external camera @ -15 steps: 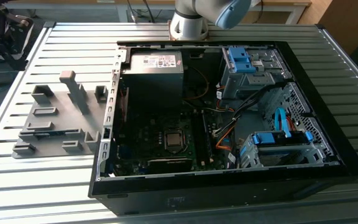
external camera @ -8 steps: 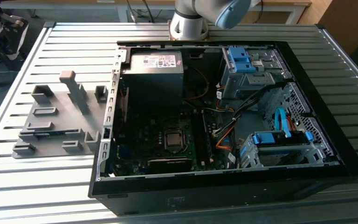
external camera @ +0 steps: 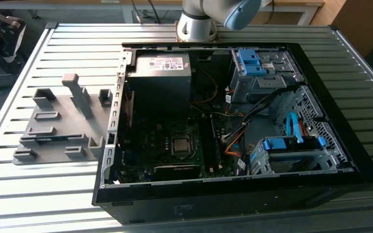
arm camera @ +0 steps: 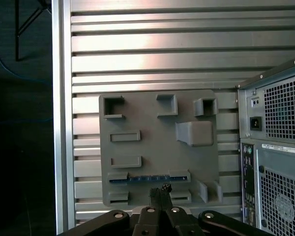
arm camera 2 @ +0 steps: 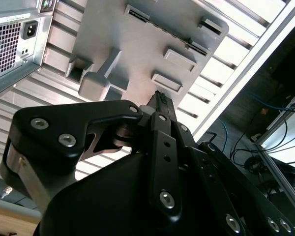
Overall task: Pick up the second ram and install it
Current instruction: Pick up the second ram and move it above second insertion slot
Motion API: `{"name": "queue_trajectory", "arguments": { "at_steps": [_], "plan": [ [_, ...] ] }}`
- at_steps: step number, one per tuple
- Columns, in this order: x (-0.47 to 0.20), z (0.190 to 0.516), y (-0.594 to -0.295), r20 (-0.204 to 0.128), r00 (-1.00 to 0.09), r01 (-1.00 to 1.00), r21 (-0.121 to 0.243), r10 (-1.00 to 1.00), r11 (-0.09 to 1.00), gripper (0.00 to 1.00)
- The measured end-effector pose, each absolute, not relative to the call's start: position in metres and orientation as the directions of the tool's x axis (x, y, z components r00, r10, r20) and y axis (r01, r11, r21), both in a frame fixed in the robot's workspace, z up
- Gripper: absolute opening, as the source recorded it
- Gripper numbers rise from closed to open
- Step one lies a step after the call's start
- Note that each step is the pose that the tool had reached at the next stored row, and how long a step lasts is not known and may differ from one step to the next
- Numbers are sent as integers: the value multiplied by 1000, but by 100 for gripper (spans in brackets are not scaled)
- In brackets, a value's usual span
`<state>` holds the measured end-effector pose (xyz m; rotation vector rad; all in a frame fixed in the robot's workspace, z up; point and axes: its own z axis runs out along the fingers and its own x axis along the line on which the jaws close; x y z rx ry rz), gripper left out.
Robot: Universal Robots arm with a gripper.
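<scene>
Exterior view's left: slatted metal counter [external camera: 63, 43] carrying the grey holder [external camera: 63, 121], which sits just beside the open computer case [external camera: 238, 187].

The second ram [arm camera: 147, 178] is in the holder, standing on edge in one long slot. In the first wrist view only its thin blue top edge shows. It is not lifted or gripped.

The pincer [arm camera: 160, 189] hangs over the holder with its tips pressed together and nothing between them. In the first wrist view the tips sit close to the stick's mid-length. They look clear of it, with no contact visible. The second wrist view gives the same reading: pincer [arm camera 2: 160, 98] pointing down at the holder, counter slats beyond it.

Centre to the exterior view's right: the case lies on its side with its board exposed. Processor socket [external camera: 181, 144] is mid-board, with dark memory slots [external camera: 207, 141] just to its right. Cannot tell whether one is already filled. Arm base [external camera: 196, 22] stands at the far edge of the counter.

Step in hand, as judged: approach for the pick, pincer staged above the stick. Pick and install are both not yet done.

A grasp from here calls for the jaws to spread and straddle the thin edge squarely. The lift should go straight up, so the stick does not bind in its slot.
</scene>
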<state>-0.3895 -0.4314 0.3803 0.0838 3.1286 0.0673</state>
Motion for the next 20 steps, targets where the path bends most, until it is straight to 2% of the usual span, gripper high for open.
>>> {"name": "queue_trajectory", "arguments": {
  "at_steps": [20],
  "plan": [
    [-390,380,-431,-10,-1000,-15,43,-15,999,11]
  ]
}}
